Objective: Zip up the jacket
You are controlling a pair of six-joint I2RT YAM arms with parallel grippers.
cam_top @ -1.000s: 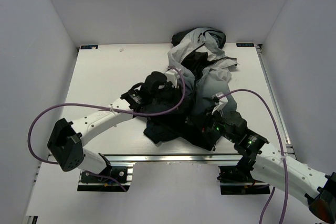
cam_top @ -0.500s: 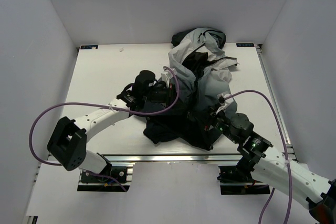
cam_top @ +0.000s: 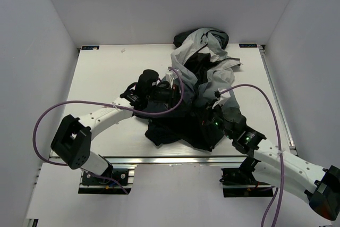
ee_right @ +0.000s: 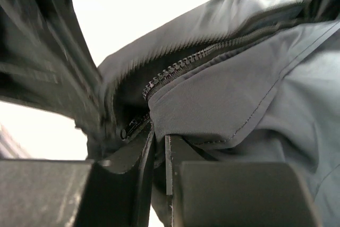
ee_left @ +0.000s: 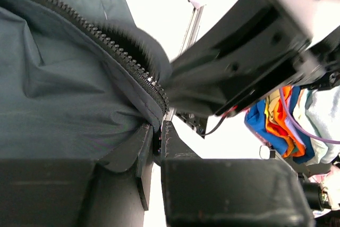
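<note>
The jacket [cam_top: 204, 81] lies crumpled mid-table, light grey at the back, dark charcoal toward the front. My left gripper [cam_top: 172, 97] is at its dark middle; in the left wrist view it [ee_left: 158, 139] is shut on the jacket's zipper edge [ee_left: 133, 70]. My right gripper [cam_top: 204, 118] is at the dark front part; in the right wrist view it [ee_right: 159, 147] is shut on the jacket's fabric edge by the zipper teeth [ee_right: 180, 67]. The two grippers hold the jacket close together, the right gripper showing in the upper right of the left wrist view.
The table [cam_top: 101, 83] is white, walled on three sides by white panels. A metal rail [cam_top: 175, 160] runs along the near edge. Purple cables [cam_top: 79, 107] loop over both arms. A dark fold of the jacket [cam_top: 162, 134] hangs near the front edge.
My left gripper barely moved. My right gripper moved toward the back of the table, deeper into the dark fabric, closer to the left one.
</note>
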